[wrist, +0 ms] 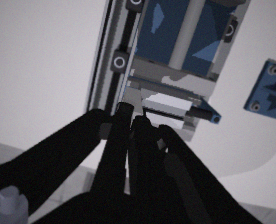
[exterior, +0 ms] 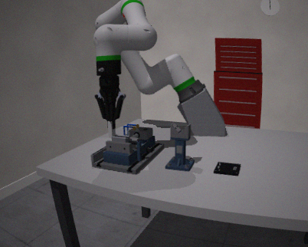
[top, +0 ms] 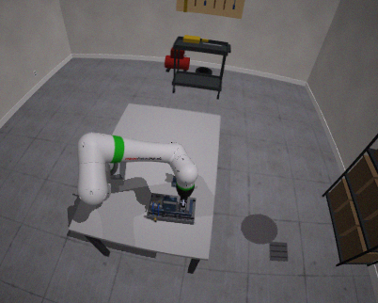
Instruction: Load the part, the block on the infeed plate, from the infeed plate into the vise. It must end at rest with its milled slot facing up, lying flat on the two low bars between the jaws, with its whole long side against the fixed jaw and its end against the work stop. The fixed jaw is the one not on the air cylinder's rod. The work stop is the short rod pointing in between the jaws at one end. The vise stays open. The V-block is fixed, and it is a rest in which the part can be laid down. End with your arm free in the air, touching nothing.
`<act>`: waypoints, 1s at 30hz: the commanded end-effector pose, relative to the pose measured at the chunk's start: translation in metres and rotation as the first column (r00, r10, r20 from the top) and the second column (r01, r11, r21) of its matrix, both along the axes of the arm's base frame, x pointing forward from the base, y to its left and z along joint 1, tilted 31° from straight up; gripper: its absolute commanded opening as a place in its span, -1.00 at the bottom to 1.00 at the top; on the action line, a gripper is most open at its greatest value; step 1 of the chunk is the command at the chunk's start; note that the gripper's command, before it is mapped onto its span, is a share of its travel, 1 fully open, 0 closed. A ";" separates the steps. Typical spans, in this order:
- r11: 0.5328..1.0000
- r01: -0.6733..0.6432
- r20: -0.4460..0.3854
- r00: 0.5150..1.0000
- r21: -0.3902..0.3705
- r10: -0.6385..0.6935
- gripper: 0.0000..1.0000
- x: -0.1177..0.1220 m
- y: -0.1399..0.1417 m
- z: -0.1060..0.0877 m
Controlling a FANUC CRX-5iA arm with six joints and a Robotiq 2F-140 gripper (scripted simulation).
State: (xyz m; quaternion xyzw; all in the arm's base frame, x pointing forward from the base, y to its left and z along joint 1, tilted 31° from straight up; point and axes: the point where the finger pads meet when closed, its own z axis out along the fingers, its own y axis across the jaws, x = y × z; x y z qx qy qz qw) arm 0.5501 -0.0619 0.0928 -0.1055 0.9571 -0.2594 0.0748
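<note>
You are looking at the seating step, not the pick. The infeed plate (exterior: pixel 227 168) is lying bare on the table (exterior: pixel 258 199), and in the wrist view a pale block (wrist: pixel 164 103) that I take to be the part is held between the fingertips, over the vise (exterior: pixel 124 153). How squarely it is lined up with the fixed jaw and the work stop, the pictures are too coarse to tell.

The gripper (exterior: pixel 111 115) is hanging over the near end of the vise, closed on the part, with its fingers held apart by it. The V-block (exterior: pixel 180 146) is standing at 3 o'clock of the vise in the exterior view, with nothing I can make out resting in it.

Your next move is probably to lower the held part into place between the jaws, then let it go.
</note>
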 end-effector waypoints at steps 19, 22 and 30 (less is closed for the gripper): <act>1.000 0.000 0.000 1.000 0.000 0.000 -1.00 -0.001 0.004 -0.002; 1.000 0.000 0.000 1.000 0.000 0.000 -1.00 -0.001 0.004 -0.002; 1.000 0.000 0.000 1.000 0.000 0.000 -1.00 -0.001 0.005 -0.003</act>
